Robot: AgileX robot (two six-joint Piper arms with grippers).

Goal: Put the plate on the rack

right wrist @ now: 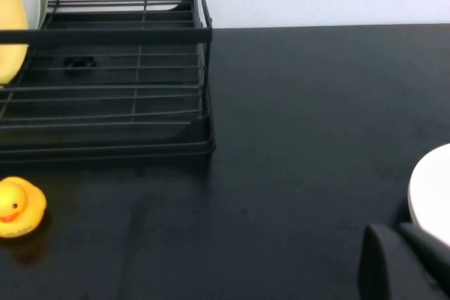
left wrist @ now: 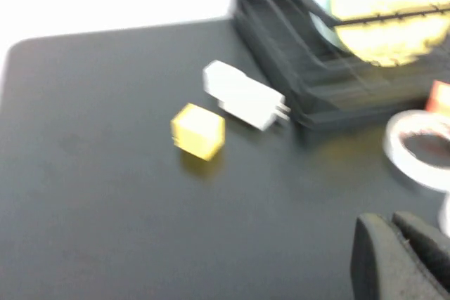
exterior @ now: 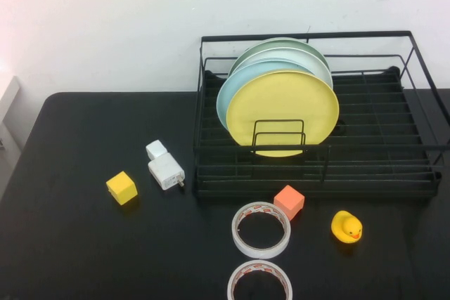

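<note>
The yellow plate (exterior: 283, 112) stands upright at the front of a row of plates in the black wire rack (exterior: 309, 35), held in the upright wire slots. A light blue plate (exterior: 230, 93) and a pale green plate (exterior: 299, 43) stand behind it. The yellow plate also shows in the left wrist view (left wrist: 394, 33) and at the edge of the right wrist view (right wrist: 8, 33). Neither arm appears in the high view. My left gripper (left wrist: 394, 221) is shut and empty over the table near the tape rolls. My right gripper (right wrist: 399, 230) is shut and empty, to the right of the rack (right wrist: 140, 33).
On the table in front of the rack lie a yellow cube (exterior: 121, 187), a white adapter (exterior: 166, 171), an orange cube (exterior: 289, 201), two tape rolls (exterior: 261, 230) and a rubber duck (exterior: 346, 227). A white round thing (right wrist: 432, 191) lies by my right gripper.
</note>
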